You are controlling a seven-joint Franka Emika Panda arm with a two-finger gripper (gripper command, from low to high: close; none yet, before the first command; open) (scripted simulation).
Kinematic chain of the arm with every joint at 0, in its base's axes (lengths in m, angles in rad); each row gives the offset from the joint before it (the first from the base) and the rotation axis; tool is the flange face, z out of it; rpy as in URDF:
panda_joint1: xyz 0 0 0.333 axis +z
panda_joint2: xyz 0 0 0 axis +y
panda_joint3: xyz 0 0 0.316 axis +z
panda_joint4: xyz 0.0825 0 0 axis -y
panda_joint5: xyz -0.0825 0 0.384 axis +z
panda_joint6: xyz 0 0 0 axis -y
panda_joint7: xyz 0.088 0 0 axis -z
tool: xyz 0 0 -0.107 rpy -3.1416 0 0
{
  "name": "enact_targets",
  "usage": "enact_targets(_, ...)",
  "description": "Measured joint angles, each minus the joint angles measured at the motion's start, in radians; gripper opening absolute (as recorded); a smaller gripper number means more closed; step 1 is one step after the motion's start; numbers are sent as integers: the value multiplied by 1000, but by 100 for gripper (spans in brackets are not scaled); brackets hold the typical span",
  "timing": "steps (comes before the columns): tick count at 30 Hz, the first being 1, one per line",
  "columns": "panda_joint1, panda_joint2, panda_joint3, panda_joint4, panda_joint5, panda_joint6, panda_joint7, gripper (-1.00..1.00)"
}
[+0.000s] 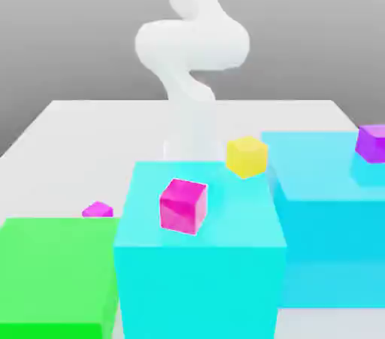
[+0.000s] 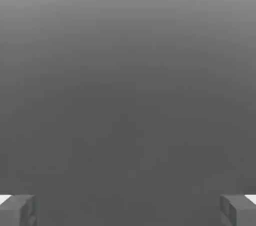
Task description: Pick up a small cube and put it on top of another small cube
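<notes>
One green block (image 1: 53,273), two cyan blocks (image 1: 199,255), four small cubes — light-magenta small cube (image 1: 98,210), fingers (image 2: 17,210) wide open, empty

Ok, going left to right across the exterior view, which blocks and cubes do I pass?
Green block → small cube → hot-pink cube on the near cyan block → yellow cube → far cyan block → purple cube.

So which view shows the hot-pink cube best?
The exterior view: the hot-pink cube sits in full sight on the front cyan block. The hand view gives grey background between the open gripper's fingertips.
</notes>
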State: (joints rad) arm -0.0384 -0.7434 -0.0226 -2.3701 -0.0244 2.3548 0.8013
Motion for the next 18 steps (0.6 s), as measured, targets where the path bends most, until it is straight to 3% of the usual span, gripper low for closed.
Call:
enact_targets(15,-305,439,-242,-520,-152,412,-10,0)
enact_targets(18,-360,614,-315,-622,-129,554,-59,0)
